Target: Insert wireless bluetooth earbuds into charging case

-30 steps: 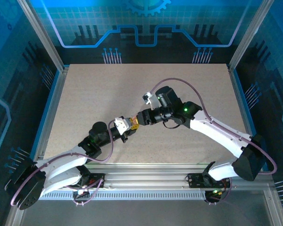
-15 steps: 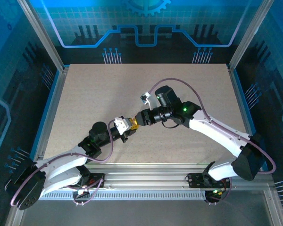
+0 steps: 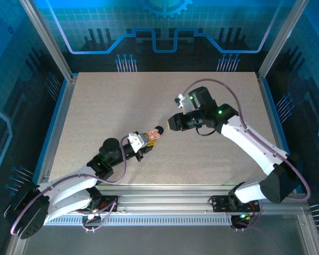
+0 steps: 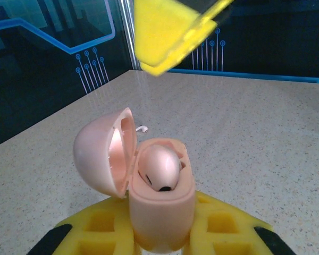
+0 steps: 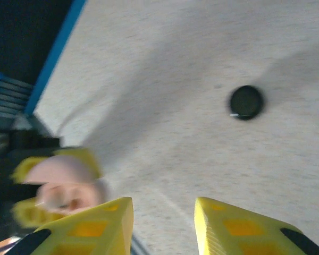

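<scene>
Your left fingers (image 4: 98, 231) are clamped on the lower body of the pink charging case (image 4: 162, 212) and hold it upright above the bench (image 4: 266, 138). In the left wrist view, the case's domed lid (image 4: 98, 154) is swung open to the left on its hinge, so you can look straight into the cavity. 1 rounded pink earbud (image 4: 158, 166) sits in the well, with a dark spot at its lower end. You cannot tell whether a 2nd earbud lies beside it, because only a dark slit shows to its left. A small white speck (image 4: 142, 128) lies on the bench behind the case. Your right fingers (image 5: 228, 226) stand moderately apart with nothing between them, and bare bench shows through the gap. In the top view they sit just to the right of the case without touching it. In the left wrist view, 1 yellow pad of theirs hangs at the top edge, above the open case. From the right wrist the case is a pink blur low on the left. 1 round black puck (image 5: 246, 102) rests on the bench, well apart from the case.
</scene>
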Robot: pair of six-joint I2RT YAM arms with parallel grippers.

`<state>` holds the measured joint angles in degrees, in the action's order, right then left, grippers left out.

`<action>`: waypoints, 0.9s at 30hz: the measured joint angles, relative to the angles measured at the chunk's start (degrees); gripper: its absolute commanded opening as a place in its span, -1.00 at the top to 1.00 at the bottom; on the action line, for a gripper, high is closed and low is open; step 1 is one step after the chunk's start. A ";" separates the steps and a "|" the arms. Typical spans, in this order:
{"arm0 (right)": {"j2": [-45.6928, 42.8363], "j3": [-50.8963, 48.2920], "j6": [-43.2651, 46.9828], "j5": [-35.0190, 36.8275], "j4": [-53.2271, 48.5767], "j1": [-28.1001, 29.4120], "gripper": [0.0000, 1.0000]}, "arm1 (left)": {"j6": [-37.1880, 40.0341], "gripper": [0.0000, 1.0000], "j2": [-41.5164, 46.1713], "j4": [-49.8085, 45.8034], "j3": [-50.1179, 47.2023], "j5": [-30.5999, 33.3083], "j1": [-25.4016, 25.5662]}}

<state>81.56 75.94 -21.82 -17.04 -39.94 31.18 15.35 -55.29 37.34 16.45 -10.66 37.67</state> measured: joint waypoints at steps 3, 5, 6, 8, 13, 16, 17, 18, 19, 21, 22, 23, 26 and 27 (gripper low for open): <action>4.98 2.73 2.29 3.63 -4.11 -5.66 0.28 | 0.04 0.87 0.33 -0.92 0.00 0.39 0.00; 9.75 3.78 3.56 6.36 -5.92 -9.81 0.26 | 0.07 0.87 0.39 -1.51 0.00 0.48 0.00; 11.67 4.24 3.98 6.95 -6.47 -11.30 0.25 | 0.07 0.87 0.46 -1.77 0.00 0.59 0.00; 16.79 5.88 5.05 8.87 -7.17 -14.80 0.24 | 0.09 0.87 0.70 -2.60 0.00 0.83 0.00; 27.96 14.73 7.50 11.41 -7.48 -20.13 0.24 | 0.09 0.87 0.92 -4.04 0.00 1.53 0.00; 33.70 21.14 8.92 12.44 -7.43 -21.27 0.24 | 0.13 0.87 0.92 -4.46 0.00 1.99 0.00; 35.36 22.93 9.31 12.59 -7.32 -21.49 0.24 | 0.15 0.87 0.92 -4.59 0.00 2.10 0.00; 36.98 24.70 9.70 12.72 -7.43 -21.64 0.24 | 0.22 0.87 0.92 -4.83 0.00 2.19 0.00; 38.66 26.36 10.01 12.92 -7.48 -21.79 0.24 | 0.24 0.87 0.92 -5.01 0.00 2.34 0.00; 41.29 28.76 10.38 13.42 -7.58 -21.94 0.24 | 0.24 0.87 0.90 -5.38 0.00 2.51 0.00; 42.53 29.79 10.54 13.68 -7.67 -22.01 0.24 | 0.24 0.87 0.83 -5.49 0.00 2.54 0.00; 43.56 30.58 10.64 13.84 -7.76 -22.08 0.24 | 0.24 0.87 0.81 -5.62 0.00 2.58 -0.02; 46.38 32.48 10.99 14.53 -8.26 -22.25 0.24 | 0.24 0.87 0.48 -5.90 0.00 2.97 -0.07; 47.12 32.81 11.06 14.95 -8.35 -22.27 0.24 | 0.24 0.87 0.39 -6.08 0.00 2.97 -0.07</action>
<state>128.68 108.75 -10.76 -2.09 -48.29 8.91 15.59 -54.89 31.27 16.45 -7.68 37.60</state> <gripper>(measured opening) 0.381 0.183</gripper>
